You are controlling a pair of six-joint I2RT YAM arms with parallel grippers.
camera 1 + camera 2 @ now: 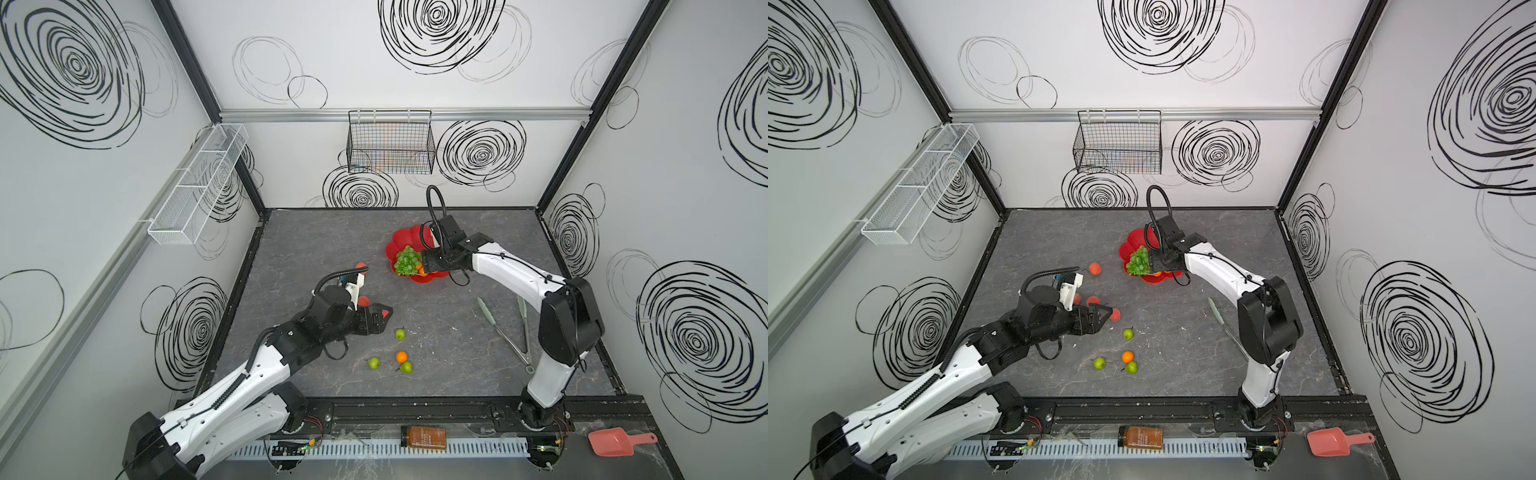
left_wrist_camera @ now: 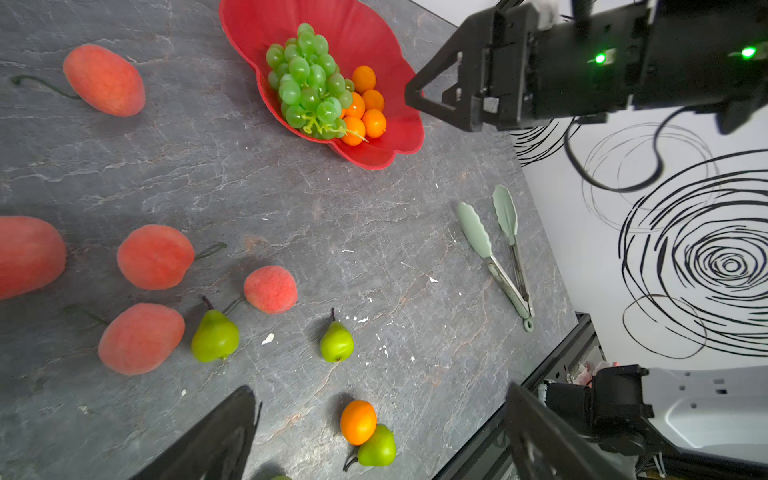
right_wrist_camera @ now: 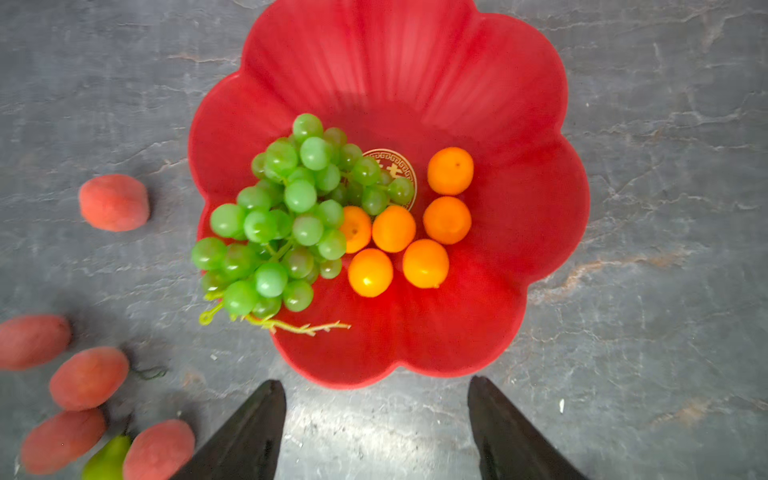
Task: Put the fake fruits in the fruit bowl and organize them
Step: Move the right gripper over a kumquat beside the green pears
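One tongs point(image 2: 476, 232) apart from fruit bowl point(image 2: 399, 137)

You're seeing the petals of the bowl point(image 3: 519, 104) opposite your right gripper point(image 3: 374, 380) lying bare, and that's your open room. Grapes point(image 3: 282, 216) are crowding one side and spilling over the rim, while oranges point(image 3: 446, 220) are filling the middle. That gripper is hanging over the near rim, jaws apart. Peaches point(image 2: 156, 257) are clustering at your left gripper point(image 1: 1105, 318). Tongs point(image 2: 494, 253) are lying by the right arm, with bare table stretching from them to the bowl.

Nothing legible: the emblem point(image 3: 392, 160) in the fruit bowl point(image 3: 519, 208) is half-hidden, the jar label point(image 1: 423, 437) blurred.
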